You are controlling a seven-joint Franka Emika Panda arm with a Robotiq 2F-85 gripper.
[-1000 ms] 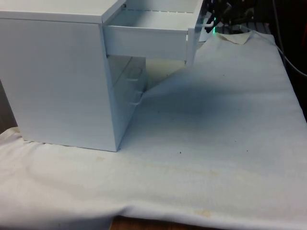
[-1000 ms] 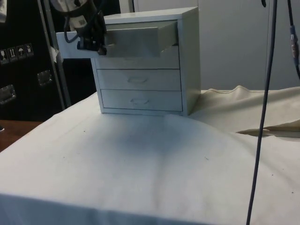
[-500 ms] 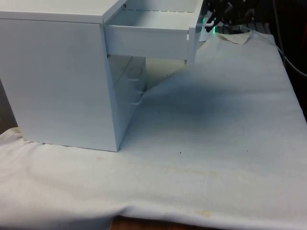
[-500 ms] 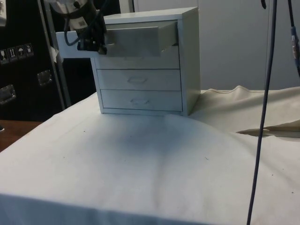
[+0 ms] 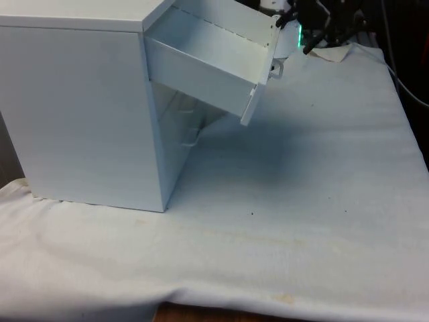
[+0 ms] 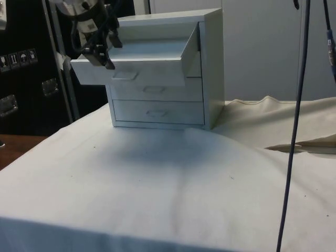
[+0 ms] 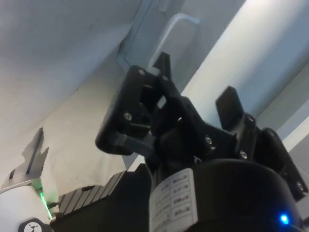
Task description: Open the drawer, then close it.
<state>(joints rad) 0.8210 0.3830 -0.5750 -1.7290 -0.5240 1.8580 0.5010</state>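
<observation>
- Top drawer [image 5: 208, 64] pulled far out of the white chest [image 5: 80, 107], front sagging down at a tilt; empty tray with flat, smooth panels.
- Gripper [image 6: 100, 50] at the drawer's front top edge, fingers spread with nothing between them.
- Wrist view: thin bent metal handle [image 7: 171, 36] beyond the fingertips [image 7: 163, 65]; can't tell if they touch it.
- Lower drawers [image 6: 156, 100] shut, half hidden by the sagging front.
- Cloth [image 5: 301, 201] wrinkled, matte.

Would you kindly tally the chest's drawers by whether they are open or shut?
Open drawers: 1, the top drawer, pulled out and sagging, below the gripper.
Shut drawers: 3, the two middle drawers and bottom drawer.
Total: 4.
</observation>
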